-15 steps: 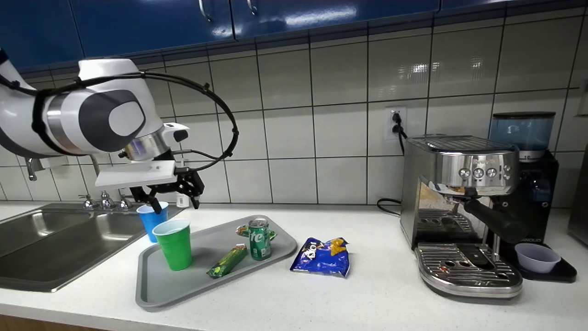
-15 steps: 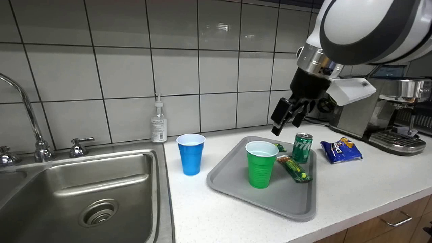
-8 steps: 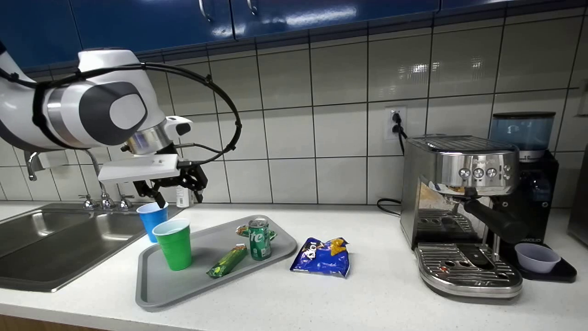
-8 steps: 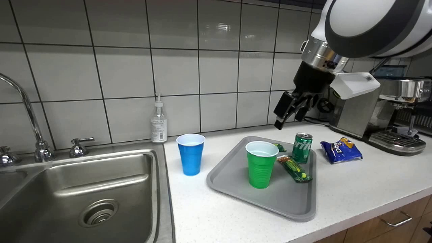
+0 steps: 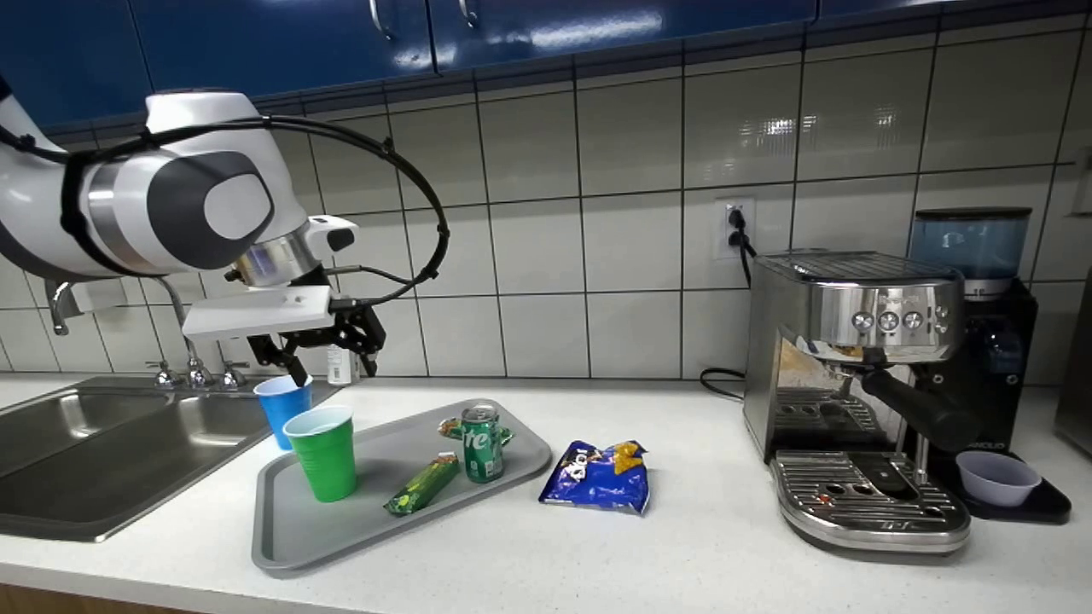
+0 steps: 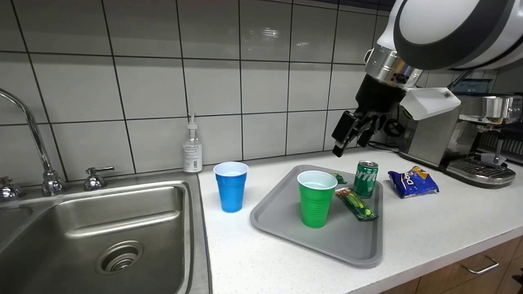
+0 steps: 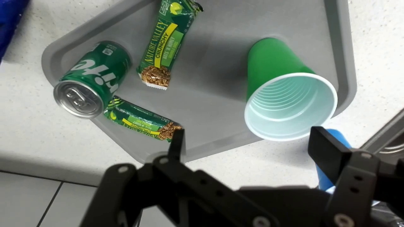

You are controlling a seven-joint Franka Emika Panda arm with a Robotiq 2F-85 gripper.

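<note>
My gripper point(image 7: 247, 134) hangs open above the counter with nothing between its fingers; both exterior views show the gripper point(image 5: 335, 375) point(image 6: 349, 148) higher than the items below. Under it lies a grey tray point(image 6: 282, 237). On the tray stand an upright green cup point(image 7: 271, 60) point(image 6: 315, 204), pale and empty inside, and a green Sprite can point(image 7: 104, 67) point(image 5: 483, 448). A green granola bar point(image 7: 167, 37) lies near the can, and another bar point(image 7: 139, 119) is partly covered by it. Beside the tray stands a blue cup point(image 6: 231, 188), mostly hidden behind a finger in the wrist view.
A blue snack bag point(image 5: 597, 477) lies beside the tray. An espresso machine point(image 5: 862, 384) and a grinder point(image 5: 981, 358) stand farther along. On the opposite side are a steel sink point(image 6: 122, 220), a faucet point(image 6: 36, 143) and a soap bottle point(image 6: 192, 151). A tiled wall point(image 5: 631, 239) closes off the back.
Between one second and half a second ago, the gripper rose a little and shifted slightly toward the espresso machine; since then it has held still. The cups, can, bars and bag have not moved.
</note>
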